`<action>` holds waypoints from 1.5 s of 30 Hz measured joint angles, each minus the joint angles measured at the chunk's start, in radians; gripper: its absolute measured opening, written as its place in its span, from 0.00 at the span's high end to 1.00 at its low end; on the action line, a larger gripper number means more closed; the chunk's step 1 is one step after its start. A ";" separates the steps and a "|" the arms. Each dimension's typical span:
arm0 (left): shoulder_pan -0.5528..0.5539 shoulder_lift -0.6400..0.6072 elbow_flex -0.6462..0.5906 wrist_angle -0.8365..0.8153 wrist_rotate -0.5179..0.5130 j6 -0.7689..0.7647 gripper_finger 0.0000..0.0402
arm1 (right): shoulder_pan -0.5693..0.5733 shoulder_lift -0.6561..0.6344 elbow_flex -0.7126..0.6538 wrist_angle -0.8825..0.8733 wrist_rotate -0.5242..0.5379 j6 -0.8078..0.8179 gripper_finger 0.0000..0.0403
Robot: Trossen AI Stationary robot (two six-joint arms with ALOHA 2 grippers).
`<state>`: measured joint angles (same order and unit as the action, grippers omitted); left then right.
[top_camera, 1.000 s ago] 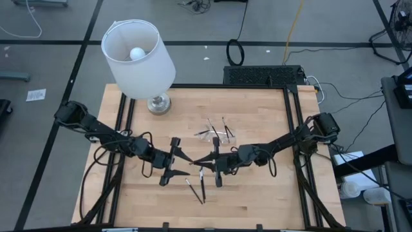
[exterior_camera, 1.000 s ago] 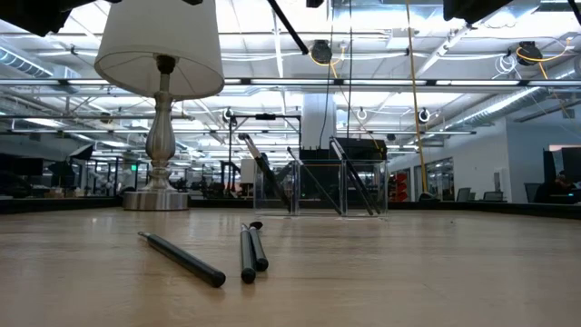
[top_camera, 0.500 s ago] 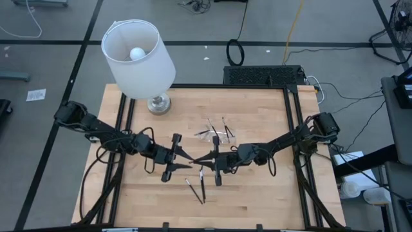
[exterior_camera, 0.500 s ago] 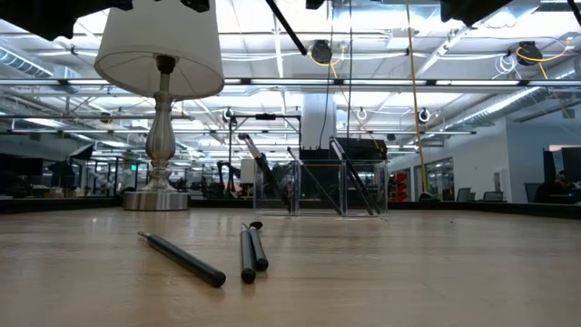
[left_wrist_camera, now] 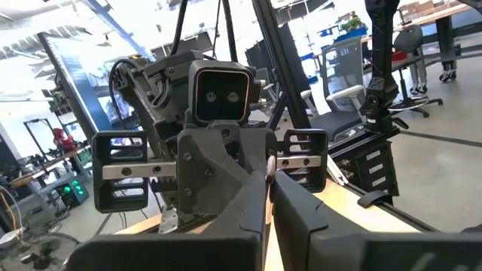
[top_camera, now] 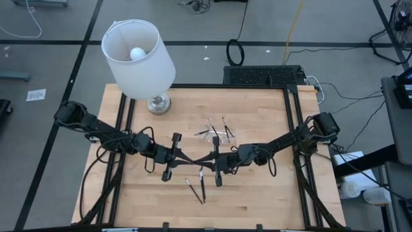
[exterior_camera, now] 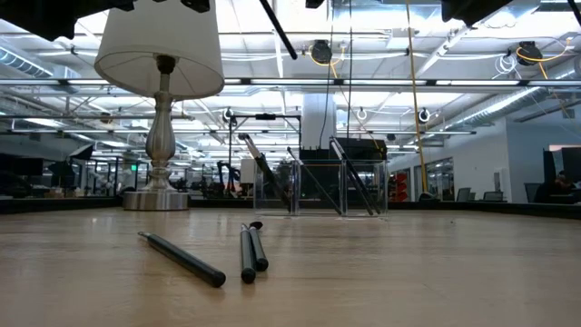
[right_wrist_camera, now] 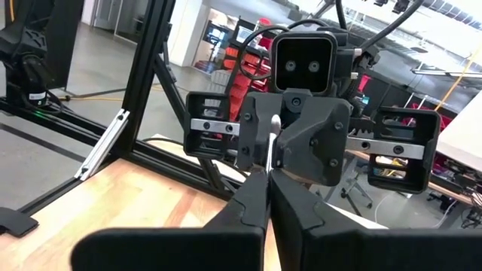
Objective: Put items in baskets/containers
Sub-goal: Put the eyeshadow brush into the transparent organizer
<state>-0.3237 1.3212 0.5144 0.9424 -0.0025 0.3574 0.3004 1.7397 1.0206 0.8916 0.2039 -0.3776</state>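
Wooden table (top_camera: pixel 257 193): lamp (top_camera: pixel 138 51) far left, right half bare. Left gripper (top_camera: pixel 185 158) and right gripper (top_camera: pixel 203 159) meet mid-table, both clamped on one stick (left_wrist_camera: pixel 269 167). Clear tray (top_camera: pixel 215 134) beyond holds sticks, hard to count; three sticks (top_camera: pixel 199 187) lie nearer.

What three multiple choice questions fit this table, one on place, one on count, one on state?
1. Where on the table is the lamp? A back left B front right C centre
2. How many loose sticks lie in the low view? A one B three C six
3. The left gripper is: A wide open B shut on the held stick C out of view
A: its base stands at the back left corner. B: one apart, two side by side. B: its fingers pinch the stick.
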 joint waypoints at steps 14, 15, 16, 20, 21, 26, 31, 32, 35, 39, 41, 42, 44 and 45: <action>0.000 0.002 -0.007 -0.028 -0.198 -0.047 0.98 | 0.062 -0.037 0.001 -0.170 0.102 -0.010 1.00; 0.002 0.002 -0.012 -0.014 -0.234 -0.052 0.98 | 0.079 -0.049 0.002 -0.221 0.109 -0.005 1.00; 0.003 0.002 -0.017 -0.003 -0.273 -0.054 0.98 | 0.098 -0.062 0.000 -0.281 0.112 0.001 1.00; 0.042 0.002 -0.023 -0.002 -0.317 -0.101 0.98 | 0.161 -0.098 0.001 -0.357 0.147 0.059 1.00; 0.058 0.002 -0.023 0.003 -0.315 -0.119 0.98 | 0.180 -0.103 0.001 -0.374 0.173 0.076 1.00; 0.135 0.061 -0.022 0.072 -0.282 -0.206 0.99 | 0.268 -0.103 0.001 -0.483 0.252 0.193 0.93; 0.197 0.228 0.003 0.239 -0.242 -0.264 0.99 | 0.310 -0.102 0.000 -0.595 0.343 0.314 0.81; 0.209 0.266 0.016 0.256 -0.243 -0.269 0.99 | 0.314 -0.102 0.000 -0.607 0.353 0.342 0.79; 0.239 0.359 0.082 0.293 -0.247 -0.284 0.99 | 0.326 -0.102 0.000 -0.628 0.382 0.382 0.77; 0.256 0.460 0.149 0.281 -0.278 -0.304 0.99 | 0.344 -0.102 0.000 -0.657 0.402 0.385 0.78; 0.258 0.495 0.177 0.289 -0.310 -0.303 0.99 | 0.359 -0.102 0.000 -0.673 0.403 0.386 0.80; 0.260 0.502 0.182 0.292 -0.334 -0.304 0.99 | 0.365 -0.102 0.000 -0.674 0.402 0.385 0.81; 0.267 0.514 0.186 0.291 -0.387 -0.318 0.99 | 0.381 -0.102 0.000 -0.681 0.423 0.385 0.83; 0.273 0.519 0.188 0.291 -0.401 -0.333 0.99 | 0.389 -0.102 0.000 -0.683 0.448 0.385 0.84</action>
<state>-0.0508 1.8398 0.7026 1.2331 -0.4040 0.0249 0.6890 1.6379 1.0206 0.2087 0.6516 0.0076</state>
